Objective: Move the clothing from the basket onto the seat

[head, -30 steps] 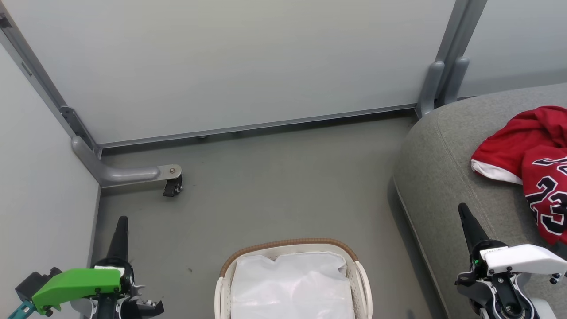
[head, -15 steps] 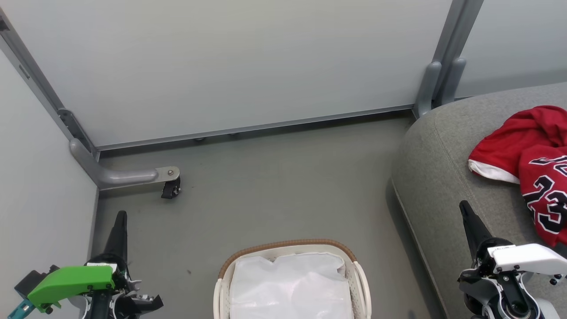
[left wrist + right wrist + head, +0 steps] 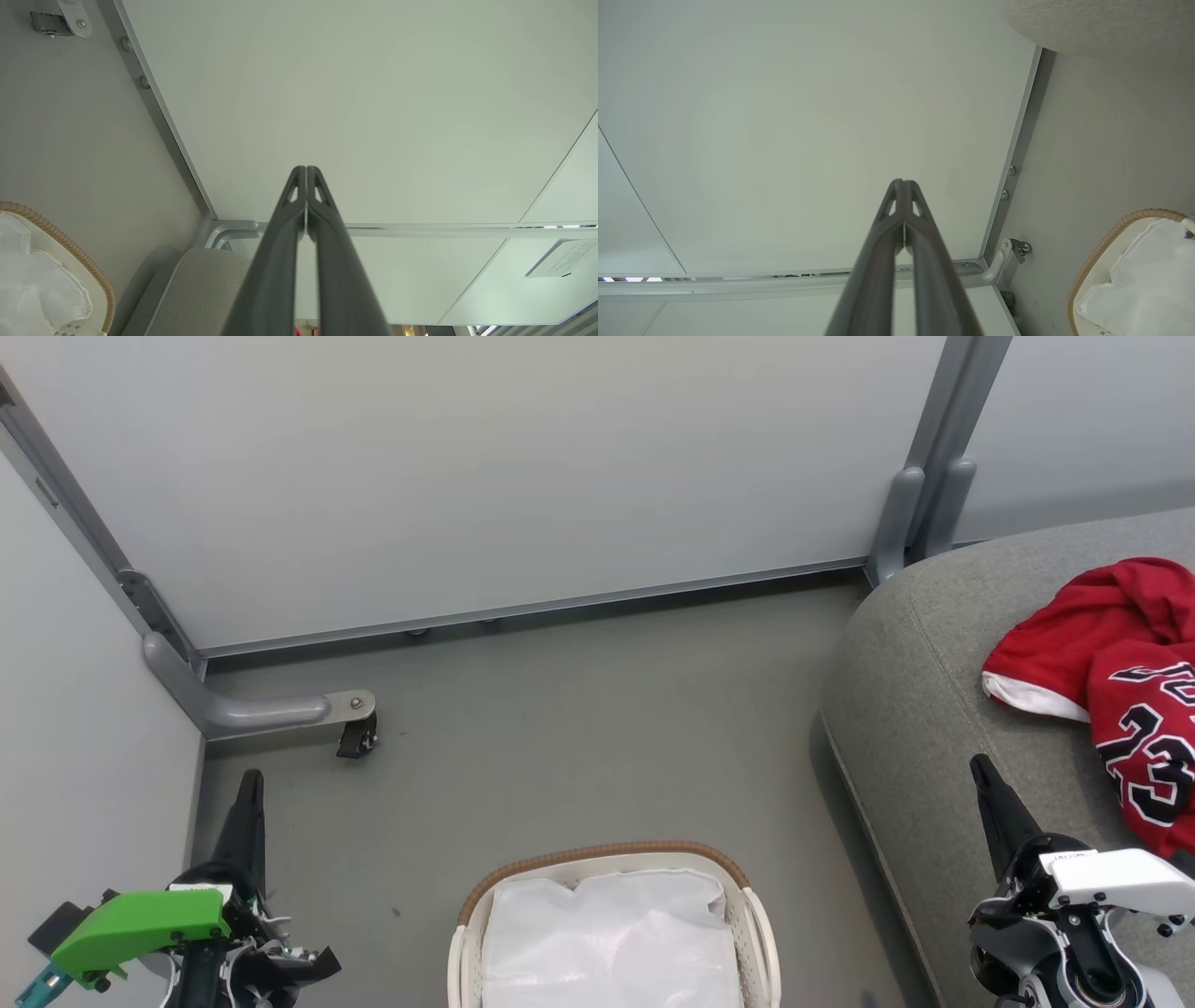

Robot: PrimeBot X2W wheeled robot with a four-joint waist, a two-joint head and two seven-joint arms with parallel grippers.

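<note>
The red clothing (image 3: pixel 1111 663), white-trimmed with a black 23 on it, lies crumpled on the grey seat (image 3: pixel 924 691) at the right of the head view. On the floor at bottom centre stands the white basket (image 3: pixel 597 859) with its brown woven rim; inside it I see just the white cloth liner (image 3: pixel 611 938). My left gripper (image 3: pixel 249 782) is shut and empty at the lower left, over the floor. My right gripper (image 3: pixel 980 767) is shut and empty at the lower right, over the seat's front edge. Both wrist views show closed fingers: left gripper (image 3: pixel 306 169), right gripper (image 3: pixel 902 182).
Pale partition panels close off the back and left. A grey metal foot with a black caster (image 3: pixel 359 733) sticks out onto the floor at the left. Another grey post (image 3: pixel 920 513) stands by the seat's back corner. Grey floor lies between basket and panels.
The head view has shifted slightly, so the whole scene sits a little lower and to the left. Both grippers stay shut and the clothing has not moved on the seat.
</note>
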